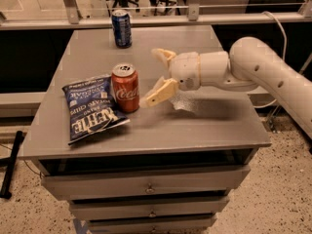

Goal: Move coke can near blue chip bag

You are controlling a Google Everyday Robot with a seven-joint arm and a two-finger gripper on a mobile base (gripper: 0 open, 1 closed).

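1. One coke can [126, 87] is standing upright, left of the table's [214, 126] middle, just beside the right edge of the blue chip bag [90, 108].
2. One blue chip bag is lying flat toward the front-left corner.
3. One gripper [152, 77] is hovering over the table's middle, just right of the coke can, with its jaws spread wide and grasping nothing.
4. One dark blue soda can [122, 28] is standing at the far edge.

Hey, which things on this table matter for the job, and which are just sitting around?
Job: coke can, upright beside the blue chip bag; tool, open, just right of the can, apart from it.
Lying about: dark blue soda can at the back edge of the table.
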